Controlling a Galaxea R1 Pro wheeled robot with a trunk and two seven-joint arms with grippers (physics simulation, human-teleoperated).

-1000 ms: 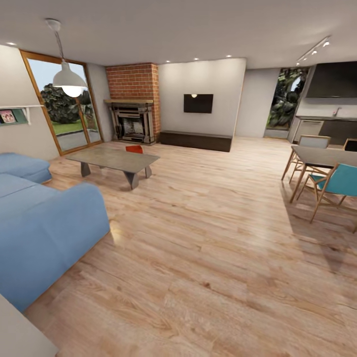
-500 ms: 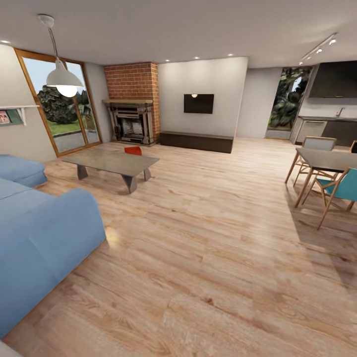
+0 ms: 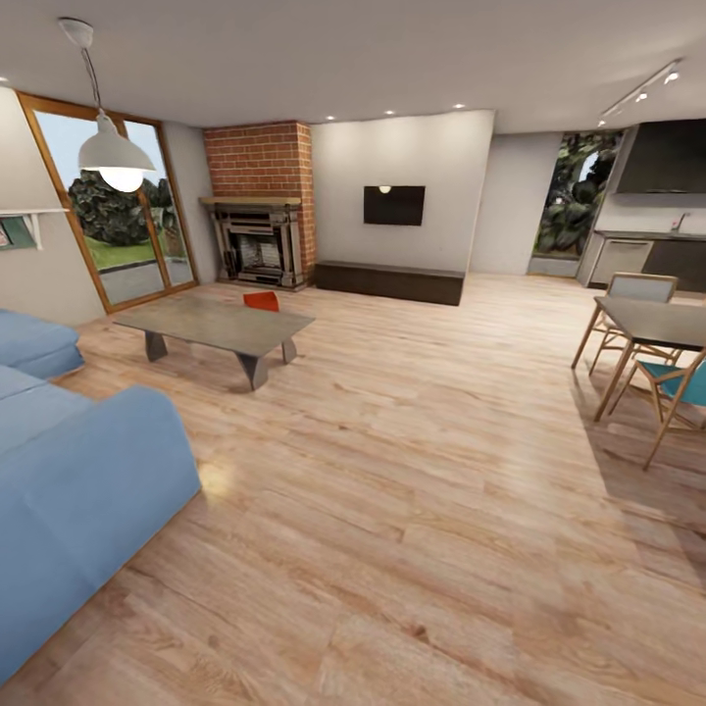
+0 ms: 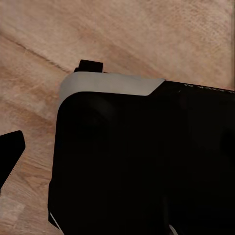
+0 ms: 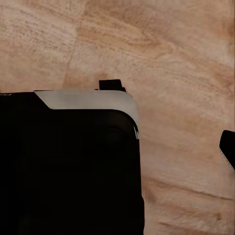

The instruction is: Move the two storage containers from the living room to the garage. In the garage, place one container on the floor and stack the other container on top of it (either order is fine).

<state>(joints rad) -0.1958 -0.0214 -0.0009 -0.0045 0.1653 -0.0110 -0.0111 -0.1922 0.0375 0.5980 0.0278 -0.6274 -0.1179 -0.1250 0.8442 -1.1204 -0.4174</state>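
Showing one storage container behind coffee table | gripper states: cannot tell

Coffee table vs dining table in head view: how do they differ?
The coffee table is low, with a grey slab top on angled dark legs; the dining table stands higher on thin wooden legs. The coffee table sits at the left by the blue sofa, an orange-red container just behind it; the dining table sits at the right edge with chairs around it. Both have grey tops and stand on the wood-plank floor.
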